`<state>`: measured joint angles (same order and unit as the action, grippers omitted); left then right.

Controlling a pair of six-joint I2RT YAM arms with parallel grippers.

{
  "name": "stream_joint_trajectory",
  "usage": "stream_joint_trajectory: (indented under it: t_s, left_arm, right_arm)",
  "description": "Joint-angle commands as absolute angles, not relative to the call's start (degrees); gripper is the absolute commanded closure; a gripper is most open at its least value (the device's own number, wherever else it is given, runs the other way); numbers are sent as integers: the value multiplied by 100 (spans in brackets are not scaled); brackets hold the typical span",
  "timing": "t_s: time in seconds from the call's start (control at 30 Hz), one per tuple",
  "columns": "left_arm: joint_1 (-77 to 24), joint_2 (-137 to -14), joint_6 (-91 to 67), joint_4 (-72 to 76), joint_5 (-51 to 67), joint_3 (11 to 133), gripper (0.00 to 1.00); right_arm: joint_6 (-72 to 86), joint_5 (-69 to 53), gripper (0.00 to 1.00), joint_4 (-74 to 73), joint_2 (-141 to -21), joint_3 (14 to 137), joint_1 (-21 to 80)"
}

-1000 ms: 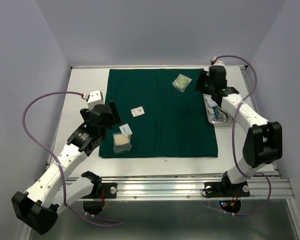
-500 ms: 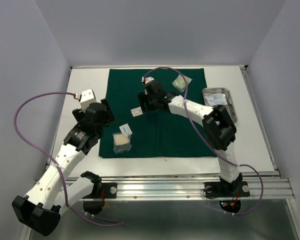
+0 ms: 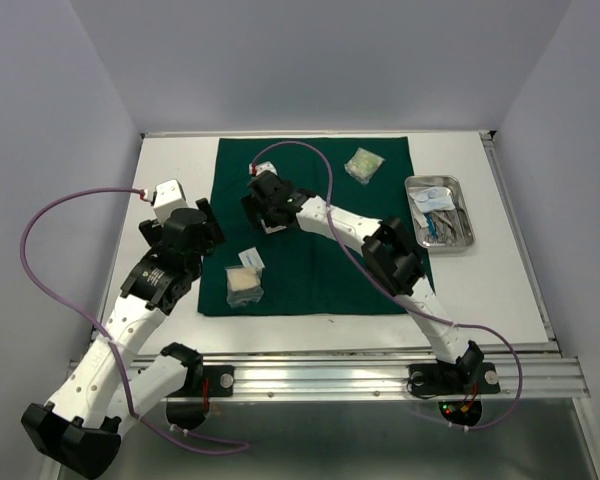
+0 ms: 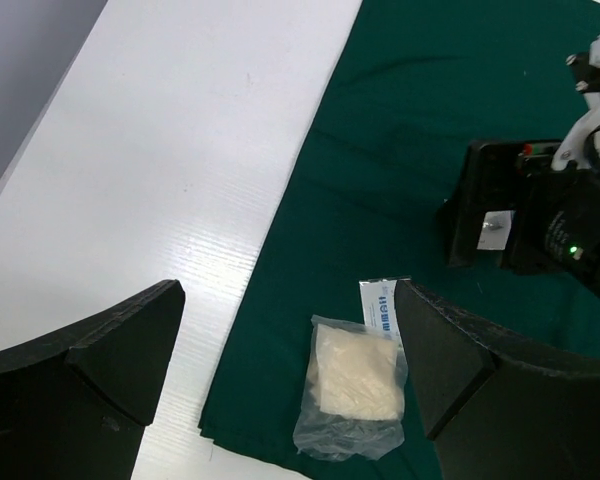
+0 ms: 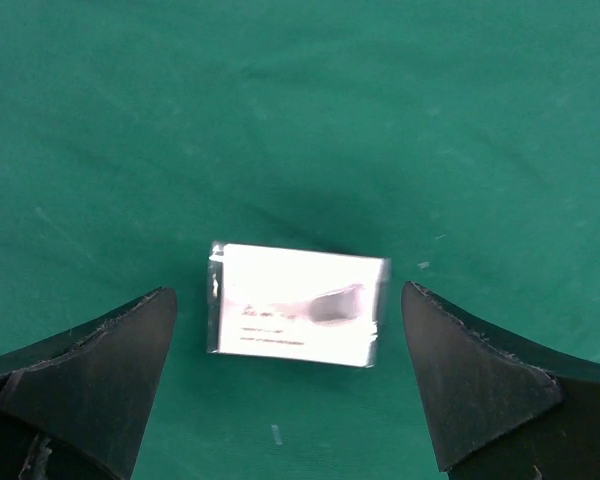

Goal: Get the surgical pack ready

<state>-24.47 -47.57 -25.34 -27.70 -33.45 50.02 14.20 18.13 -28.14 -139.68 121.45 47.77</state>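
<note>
The dark green drape (image 3: 330,250) lies spread on the white table. My right gripper (image 3: 268,212) is open, hovering over a small white packet (image 5: 295,304) on the drape; its fingers straddle the packet without touching. My left gripper (image 4: 290,385) is open above the drape's left edge, to the left of a clear bag of gauze (image 4: 358,385) and a flat white packet (image 4: 382,305). The gauze bag (image 3: 244,285) also shows in the top view. Another gauze packet (image 3: 363,164) lies at the drape's far side. The steel tray (image 3: 464,238) with scissors and forceps sits to the right.
Bare white table (image 3: 175,170) runs left of the drape. The right arm (image 3: 350,225) stretches across the drape's middle. Purple cables loop over both arms. An aluminium rail (image 3: 380,370) borders the near edge.
My right arm has swung from the tray at the far right across the drape to the small white packet at the left. My left gripper has drawn back a little to the left.
</note>
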Motion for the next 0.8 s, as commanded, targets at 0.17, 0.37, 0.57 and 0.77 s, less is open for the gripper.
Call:
stream_joint_trajectory:
  t_s: [0.17,0.37,0.57,0.77]
  left_arm:
    - [-2373,-4518,-2417,-2663,-3419,4984,1]
    - [-2364,-4474,-2435,-2637,-3357,4957,1]
    - [-2364,-4465,-2452,-2637,-3340,4948,1]
    - [-2364,-4421,-2452,-2646,-3340,4957,1]
  right_arm:
    - [1486,2504,0,-3103,-14334,12507,5027]
    - [1511,2698,2,-3155,-14458,12489,5027]
    - [1582,2848,17,-3164,-14414,12480,5027]
    - [1635,2935,24,-3129,-14379,12419,5027]
